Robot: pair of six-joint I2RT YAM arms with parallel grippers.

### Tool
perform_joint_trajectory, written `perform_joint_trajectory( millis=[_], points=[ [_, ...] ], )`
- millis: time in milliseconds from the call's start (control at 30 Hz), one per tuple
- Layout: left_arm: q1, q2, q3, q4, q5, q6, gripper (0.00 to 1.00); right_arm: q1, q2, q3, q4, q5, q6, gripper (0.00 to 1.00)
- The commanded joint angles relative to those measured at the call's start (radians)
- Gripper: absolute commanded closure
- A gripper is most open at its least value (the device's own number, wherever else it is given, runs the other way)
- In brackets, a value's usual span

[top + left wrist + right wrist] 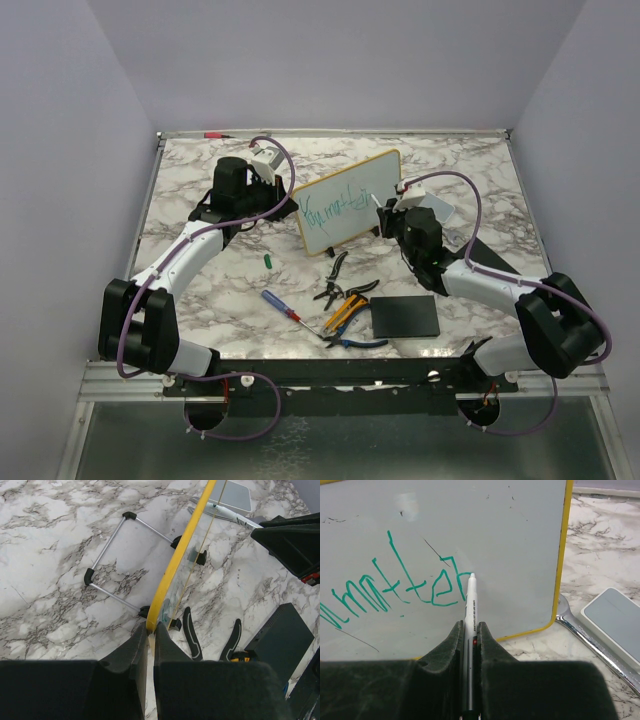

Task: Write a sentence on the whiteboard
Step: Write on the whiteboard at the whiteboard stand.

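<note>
The whiteboard stands tilted on its small dark feet at the middle back of the marble table, with a yellow frame. A teal-green sentence runs across its face and shows in the right wrist view. My left gripper is shut on the board's yellow edge at the board's left end. My right gripper is shut on a white marker. The marker tip sits at the board surface just right of the last letter.
Pliers, a blue-handled screwdriver, yellow and blue-handled tools and a flat black pad lie in front of the board. A green cap lies left of them. A wrench and grey block lie right of the board.
</note>
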Motion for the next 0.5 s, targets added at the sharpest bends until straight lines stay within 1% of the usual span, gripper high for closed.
perform_joint_trajectory(
  millis=[0,233,333,467],
  points=[
    [-0.003,-0.026,0.007,-0.006,-0.025,0.022,0.96,-0.006,-0.013,0.014,-0.002,0.008,-0.015,0.99],
    [-0.003,-0.028,0.005,-0.007,-0.034,0.022,0.96,-0.012,-0.109,-0.014,-0.042,-0.006,-0.023,0.99],
    [-0.002,-0.027,0.005,-0.009,-0.036,0.022,0.96,-0.051,-0.142,-0.03,-0.061,-0.046,-0.009,0.99],
    [-0.002,-0.029,0.005,-0.011,-0.036,0.024,0.96,-0.12,-0.145,-0.046,-0.068,-0.12,0.005,0.99]
  ],
)
